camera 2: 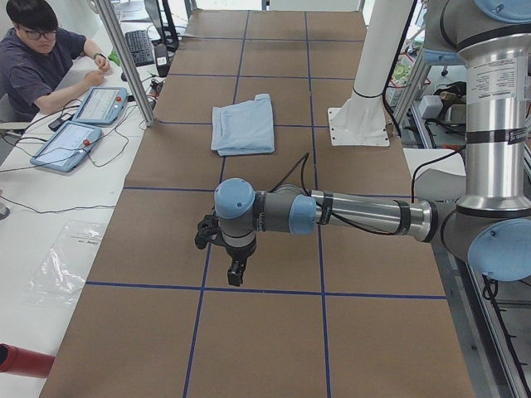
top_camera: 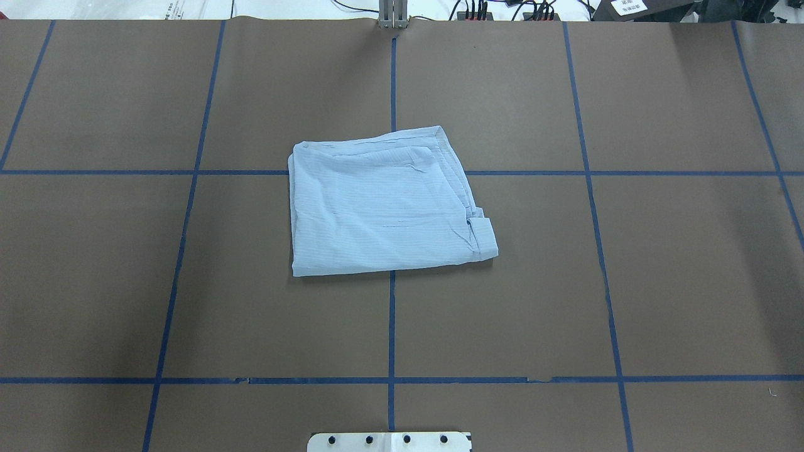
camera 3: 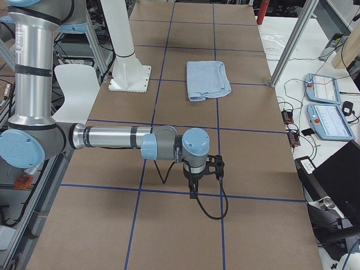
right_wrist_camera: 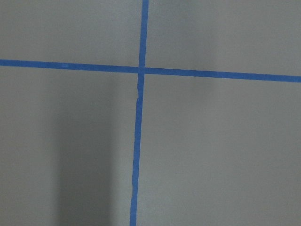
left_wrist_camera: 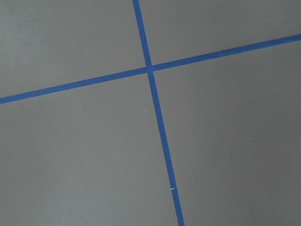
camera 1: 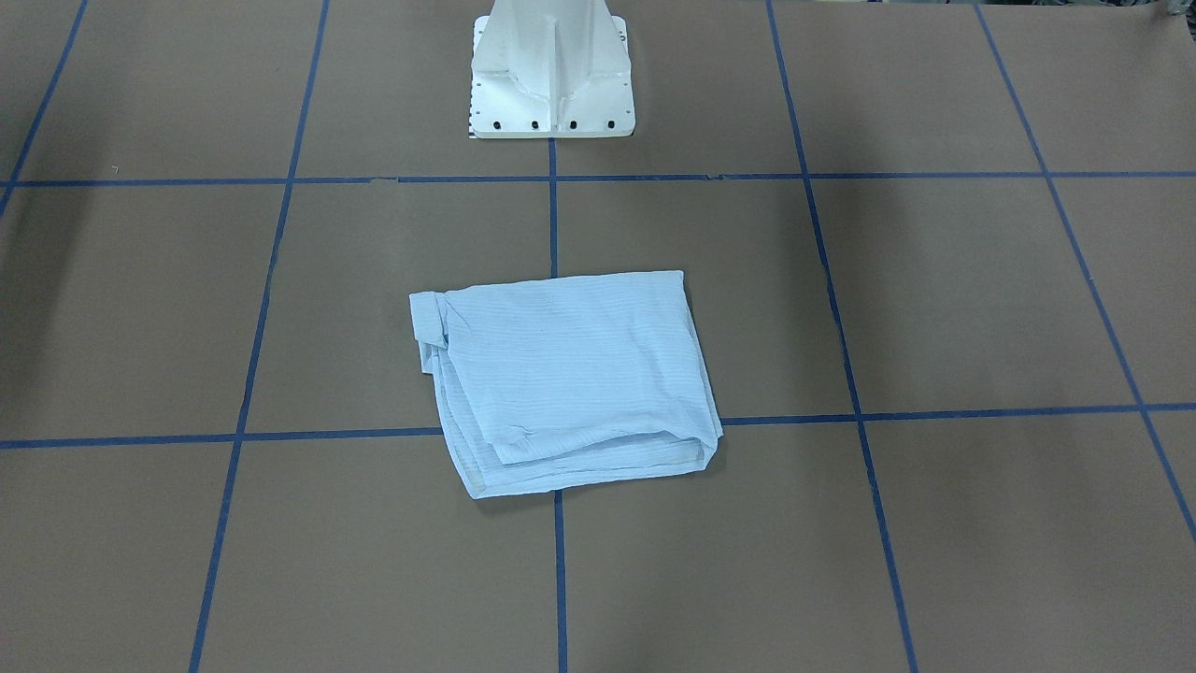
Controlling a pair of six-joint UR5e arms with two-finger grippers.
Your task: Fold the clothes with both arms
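Observation:
The pale-blue striped shirt (camera 1: 570,374) lies folded into a rough rectangle at the table's middle, a cuff or collar fold poking out at one corner. It also shows in the overhead view (top_camera: 383,207) and both side views (camera 2: 243,126) (camera 3: 208,79). Neither arm is near it. My left gripper (camera 2: 236,272) hangs over bare table far to my left, pointing down. My right gripper (camera 3: 193,193) hangs over bare table far to my right. Both show only in the side views, so I cannot tell whether they are open or shut. Both wrist views show only brown table and blue tape.
The white pedestal base (camera 1: 551,84) stands behind the shirt. Blue tape lines (top_camera: 392,314) grid the brown table. An operator (camera 2: 33,50) sits at a side desk with tablets (camera 2: 83,124). An aluminium post (camera 2: 124,58) stands at the table's far edge.

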